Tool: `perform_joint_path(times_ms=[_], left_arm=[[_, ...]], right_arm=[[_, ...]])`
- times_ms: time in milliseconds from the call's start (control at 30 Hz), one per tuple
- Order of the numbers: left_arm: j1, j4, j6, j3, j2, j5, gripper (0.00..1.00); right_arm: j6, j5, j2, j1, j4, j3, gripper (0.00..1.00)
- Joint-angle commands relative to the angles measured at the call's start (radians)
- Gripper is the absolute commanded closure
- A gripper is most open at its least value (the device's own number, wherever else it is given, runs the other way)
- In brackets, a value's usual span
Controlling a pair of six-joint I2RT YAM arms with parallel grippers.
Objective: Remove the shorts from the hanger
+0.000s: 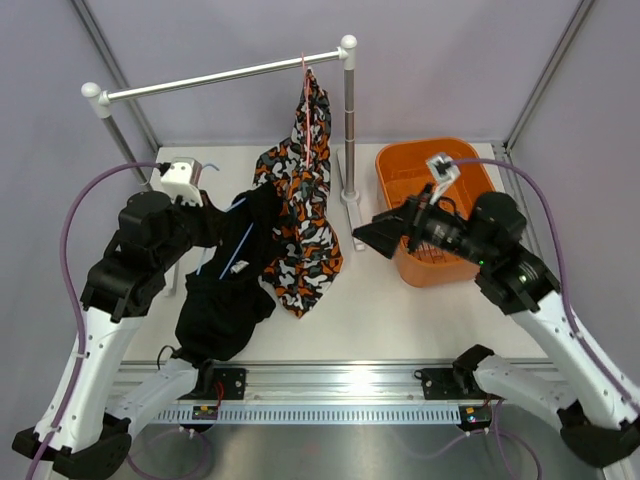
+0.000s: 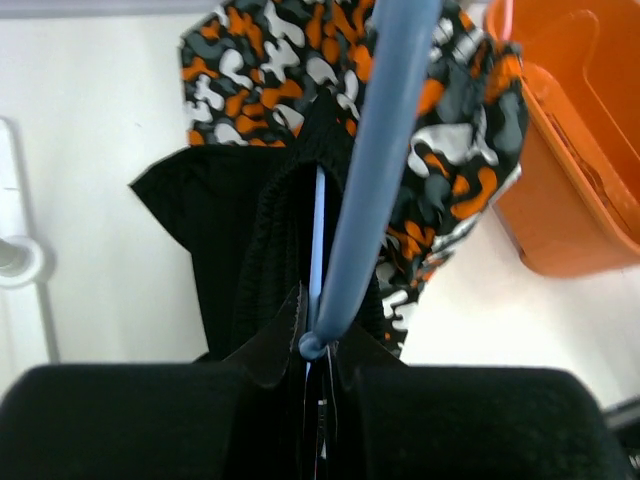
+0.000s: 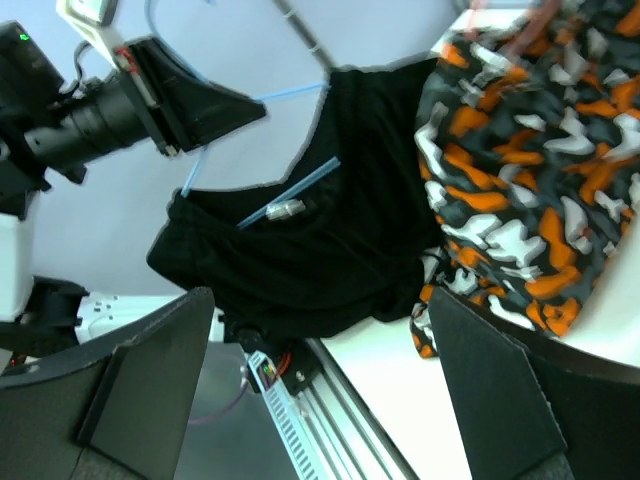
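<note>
My left gripper (image 1: 215,228) is shut on a blue hanger (image 2: 380,170), its jaws pinched on the hanger's neck. The black shorts (image 1: 225,290) hang from this hanger over the table's front left; in the right wrist view the black shorts (image 3: 320,250) drape below the left gripper (image 3: 250,108). The camouflage shorts (image 1: 300,225) hang from a pink hanger (image 1: 305,70) on the rail and reach down to the table. My right gripper (image 1: 365,237) stands open just right of the camouflage shorts (image 3: 530,170), with nothing between its fingers (image 3: 150,380).
A clothes rack with a white rail (image 1: 225,75) and a metal post (image 1: 348,120) stands at the back of the table. An orange bin (image 1: 435,165) sits at the right, under the right arm. An aluminium rail (image 1: 330,385) runs along the table's front edge.
</note>
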Motion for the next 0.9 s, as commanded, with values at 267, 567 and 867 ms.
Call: perform_joint_path(times_ms=[267,567,867], left_arm=[[-0.030,0.134,-0.011,-0.185,-0.107,0.267,1.00],[-0.045,0.137,0.006,-0.177,-0.118,0.282,1.00],[-0.048,0.137,0.006,-0.165,-0.110,0.281,1.00]], right_arm=[[-0.133,0.631,0.541,0.427,-0.162,0.363,0.04],[-0.154,0.806,0.802,0.518,-0.279,0.591,0.13],[-0.147,0.861,0.877,0.553,-0.325,0.654,0.14]])
